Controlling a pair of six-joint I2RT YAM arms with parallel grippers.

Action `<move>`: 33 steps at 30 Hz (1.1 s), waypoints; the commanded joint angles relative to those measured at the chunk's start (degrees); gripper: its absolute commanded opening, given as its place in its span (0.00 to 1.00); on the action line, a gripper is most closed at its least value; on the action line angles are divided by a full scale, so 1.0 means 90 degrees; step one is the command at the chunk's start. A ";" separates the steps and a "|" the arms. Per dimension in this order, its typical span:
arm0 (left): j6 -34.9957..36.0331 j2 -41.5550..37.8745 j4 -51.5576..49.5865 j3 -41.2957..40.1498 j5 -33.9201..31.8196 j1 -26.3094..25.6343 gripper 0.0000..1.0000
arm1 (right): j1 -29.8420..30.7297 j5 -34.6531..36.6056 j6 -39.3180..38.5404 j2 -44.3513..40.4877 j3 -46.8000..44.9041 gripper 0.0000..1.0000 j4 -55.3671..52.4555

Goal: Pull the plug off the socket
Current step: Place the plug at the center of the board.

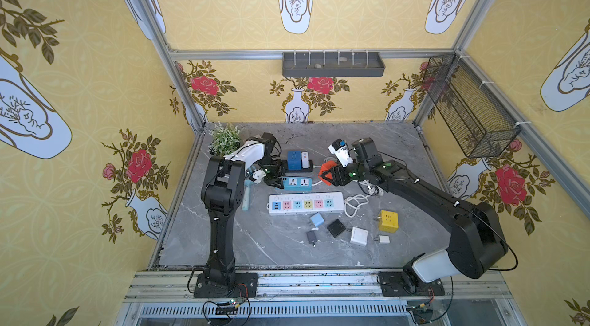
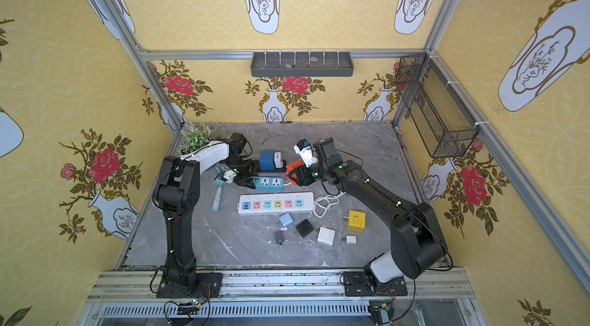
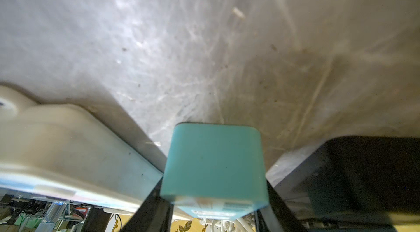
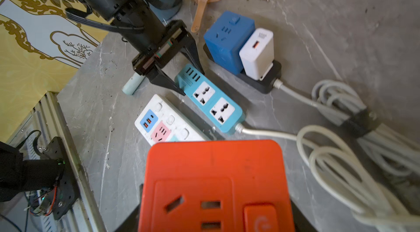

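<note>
The socket, a teal power strip (image 1: 297, 182) (image 2: 268, 182) (image 4: 213, 103), lies flat on the grey table, and both its outlets are empty. My left gripper (image 1: 280, 182) (image 2: 250, 182) (image 4: 189, 79) is shut on its USB end, which fills the space between the fingers in the left wrist view (image 3: 213, 165). The plug, an orange cube adapter (image 1: 325, 166) (image 2: 292, 166) (image 4: 213, 174), hangs clear of the strip to its right. My right gripper (image 1: 327, 175) (image 2: 294, 175) (image 4: 216, 219) is shut on it. Its prongs are hidden.
Behind the strip, a blue cube (image 1: 293, 160) and a white charger (image 1: 305, 159) sit in a black strip. In front lie a long white strip (image 1: 306, 203), several loose chargers, a yellow cube (image 1: 388, 220) and coiled white cable (image 1: 354, 204). A plant (image 1: 225, 139) stands back left.
</note>
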 commanded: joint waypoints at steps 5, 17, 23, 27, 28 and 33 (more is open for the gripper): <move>-0.0398 0.0000 0.0322 -0.0349 -0.0716 0.0072 0.00 | -0.0034 0.0434 0.1765 0.0053 -0.0034 0.40 -0.1249; -0.0476 -0.0175 0.0685 -0.0628 -0.0729 0.0092 0.00 | 0.0000 0.0666 0.3222 -0.0015 -0.0137 0.41 -0.2855; -0.0476 -0.0178 0.0686 -0.0636 -0.0719 0.0099 0.00 | -0.0054 0.0886 0.3626 -0.0146 -0.0091 0.42 -0.3919; -0.0457 -0.0197 0.0666 -0.0634 -0.0710 0.0098 0.00 | -0.0105 0.0818 0.3996 -0.0251 -0.0322 0.42 -0.4267; -0.0457 -0.0206 0.0666 -0.0648 -0.0709 0.0095 0.00 | -0.0144 0.0782 0.4054 -0.0256 -0.0371 0.42 -0.4290; -0.0442 -0.0226 0.0669 -0.0680 -0.0700 0.0094 0.00 | -0.0603 0.0743 0.4140 -0.0021 -0.0448 0.42 -0.4367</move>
